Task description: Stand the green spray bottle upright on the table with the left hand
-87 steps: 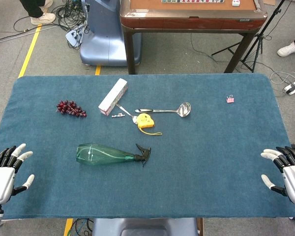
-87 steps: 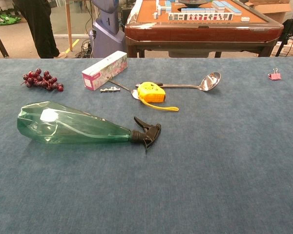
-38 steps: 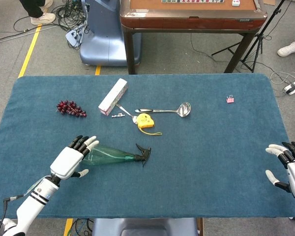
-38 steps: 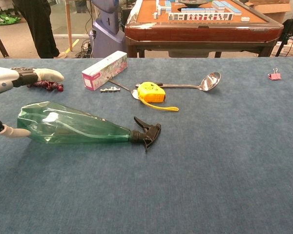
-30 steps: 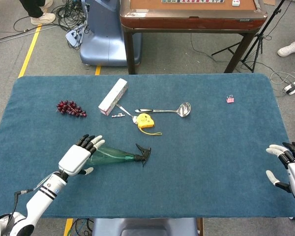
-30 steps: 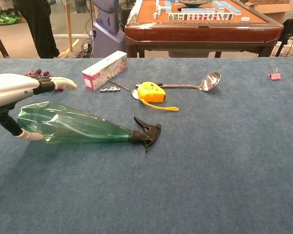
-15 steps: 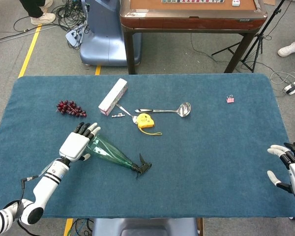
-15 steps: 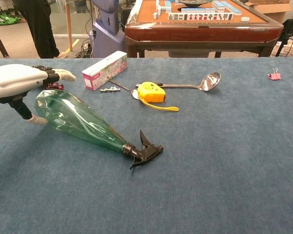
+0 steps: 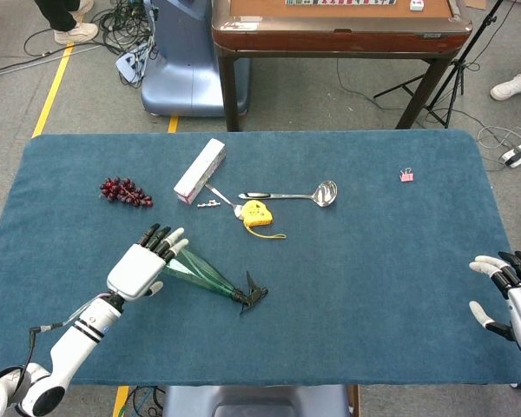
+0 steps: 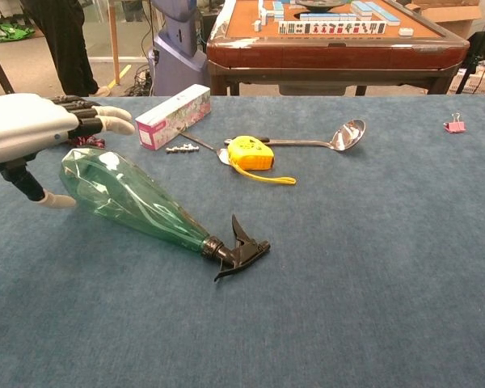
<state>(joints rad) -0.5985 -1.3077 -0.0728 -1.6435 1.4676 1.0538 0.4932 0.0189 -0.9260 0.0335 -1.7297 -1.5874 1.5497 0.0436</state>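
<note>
The green spray bottle (image 9: pixel 201 274) lies on its side on the blue table cloth (image 9: pixel 373 261), its black nozzle (image 9: pixel 253 297) pointing toward the front right. My left hand (image 9: pixel 143 265) hovers over the bottle's wide base with its fingers spread. In the chest view the left hand (image 10: pixel 32 121) stretches above the bottle (image 10: pixel 129 202), with the thumb (image 10: pixel 55 200) low beside the base; nothing is gripped. My right hand (image 9: pixel 508 300) hangs open above the table's front right edge, far from the bottle.
Behind the bottle lie dark grapes (image 9: pixel 126 191), a white and pink box (image 9: pixel 200 171), a yellow tape measure (image 9: pixel 256 215) and a steel ladle (image 9: pixel 317 194). A pink clip (image 9: pixel 406 175) sits at the far right. A brown game table (image 9: pixel 330 30) stands beyond the cloth.
The left hand came in from the front left edge to the bottle's base, and the bottle swung so its nozzle points front right. In the last half second the hand rose slightly.
</note>
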